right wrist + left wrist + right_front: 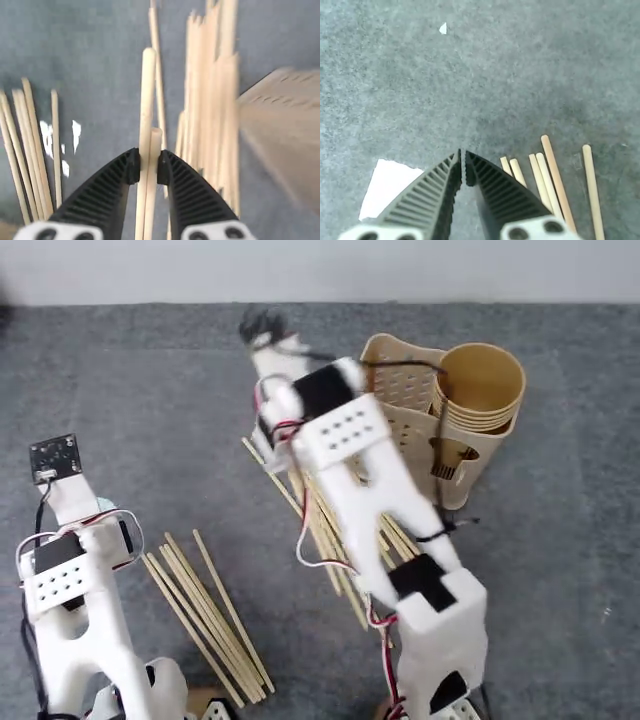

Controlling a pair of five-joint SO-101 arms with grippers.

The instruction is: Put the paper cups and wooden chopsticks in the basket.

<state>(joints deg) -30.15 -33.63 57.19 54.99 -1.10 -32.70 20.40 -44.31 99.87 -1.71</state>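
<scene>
Jaws of the right gripper [148, 167] stand narrow, pinching two pale wooden chopsticks [146, 110] that point out ahead of its tips. The left gripper [463, 161] has its jaws pressed tip to tip on nothing, over the grey carpeted table [130, 370] near a loose fan of chopsticks [205, 615]. Another chopstick bundle [318, 525] lies under the right arm, just beside the beige perforated plastic basket [405, 405]. Stacked brown paper cups [483, 390] stand at the basket's right end. Marks on the small black board [55, 455] on the left arm are too small to read. Bare carpet stretches across the far left and along the right edge.
</scene>
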